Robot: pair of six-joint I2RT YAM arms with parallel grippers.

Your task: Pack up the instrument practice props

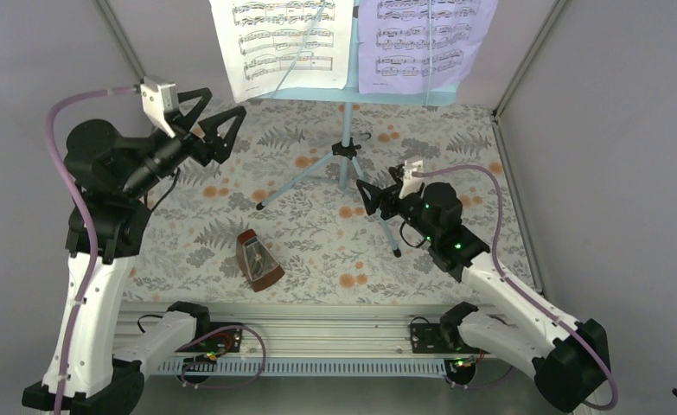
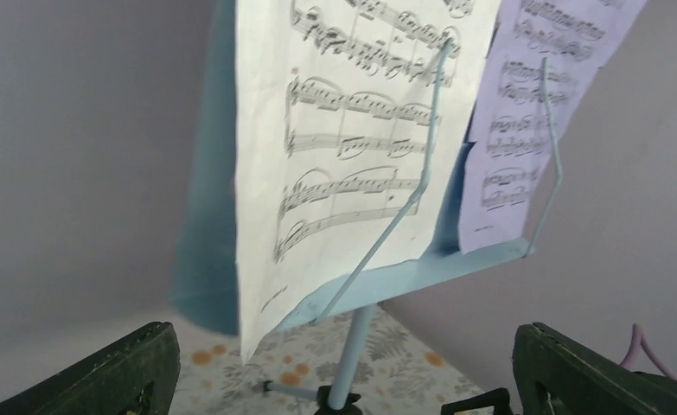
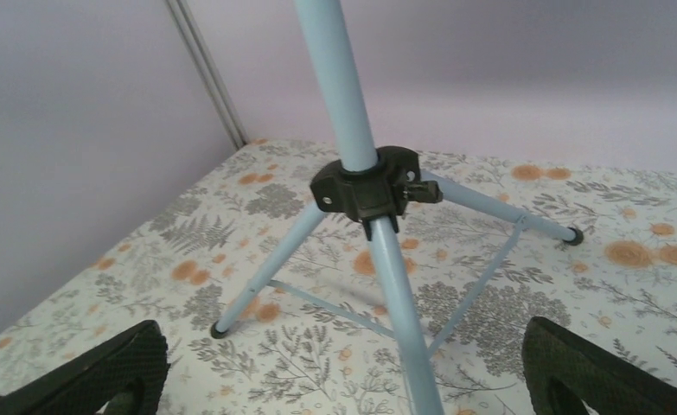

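Left gripper [image 1: 227,100]: we see it raised to the left of the music stand [image 1: 347,130], near the level of the desk's lower ledge. Its jaws are spread wide and hold nothing. In its wrist view the two dark fingers [image 2: 127,372] sit at the bottom corners, clear of the paper.

Metronome [image 1: 257,259]: the small reddish-brown pyramid rests on the floral tablecloth [image 1: 317,251], to the near left of the stand and nearer us than its left leg tip. We cannot tell whether it stands upright or leans.

White page [image 1: 283,39]: this printed music sits on the left half of the stand's desk. Its lower corner hangs below the ledge, and a thin blue wire holder [image 2: 421,181] crosses its face.

Music stand: light blue, it stands unfolded on the cloth with all three legs splayed from a black hub [image 3: 369,186].

Lavender page [image 1: 421,39]: this printed music sits on the right half of the stand's desk, its foot on the ledge behind a second wire holder.

Right gripper [image 1: 378,183]: we see it low, just right of the stand's pole and facing the hub. Its jaws are fully apart and grasp nothing. In its wrist view the pole and near leg show between the fingers [image 3: 101,372], untouched.
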